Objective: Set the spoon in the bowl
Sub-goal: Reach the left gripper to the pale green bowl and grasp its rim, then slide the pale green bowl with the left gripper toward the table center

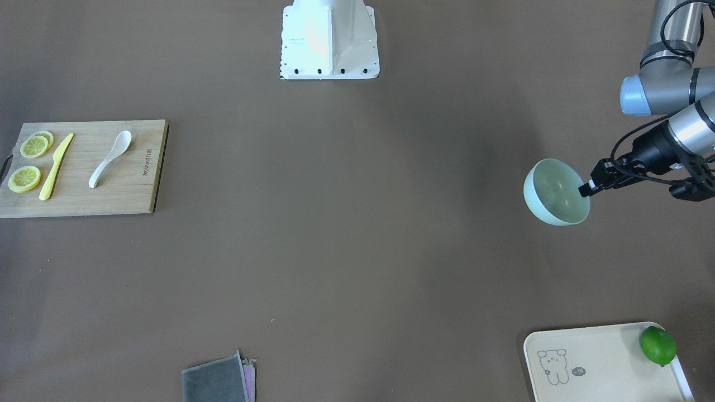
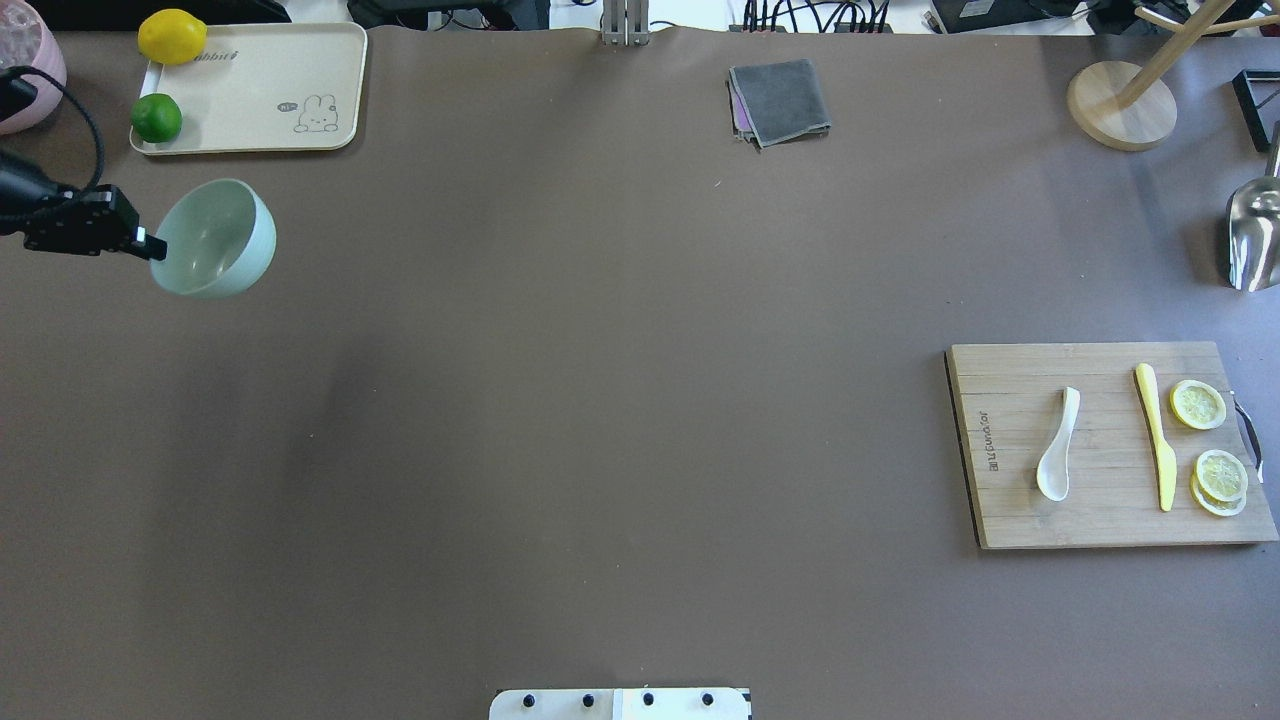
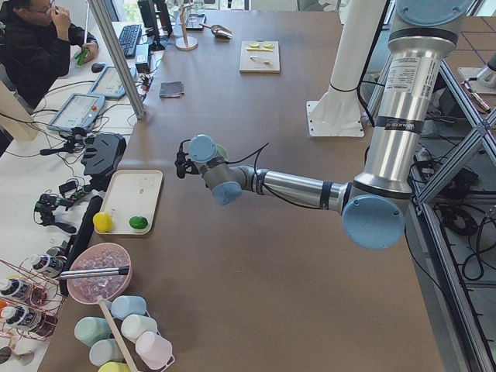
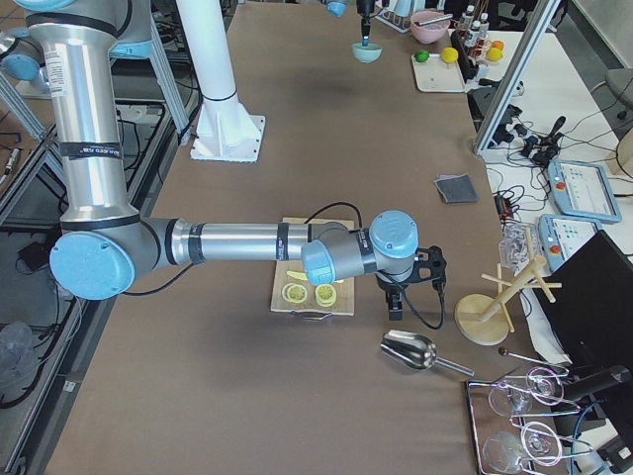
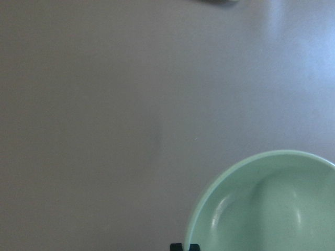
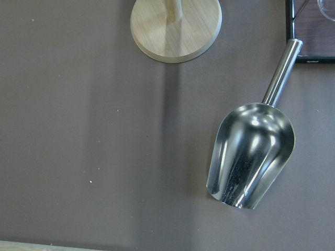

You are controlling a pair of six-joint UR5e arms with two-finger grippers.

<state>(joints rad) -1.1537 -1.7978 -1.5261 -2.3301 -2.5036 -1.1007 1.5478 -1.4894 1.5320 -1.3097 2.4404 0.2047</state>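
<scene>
The white spoon (image 1: 110,159) lies on a wooden cutting board (image 1: 84,201) at the table's right end; it also shows in the overhead view (image 2: 1058,443). The mint-green bowl (image 2: 213,238) is far off at the left end. My left gripper (image 2: 150,243) is shut on its rim and holds it tilted above the table (image 1: 556,192). The left wrist view shows the bowl's inside (image 5: 267,209). My right gripper (image 4: 396,299) hangs beyond the board, over a metal scoop. I cannot tell whether it is open or shut.
A yellow knife (image 2: 1155,437) and lemon slices (image 2: 1198,405) share the board. A cream tray (image 2: 260,100) with a lime (image 2: 157,118) and lemon stands beyond the bowl. A grey cloth (image 2: 780,102), wooden stand (image 2: 1120,105) and metal scoop (image 6: 251,154) lie at the far side.
</scene>
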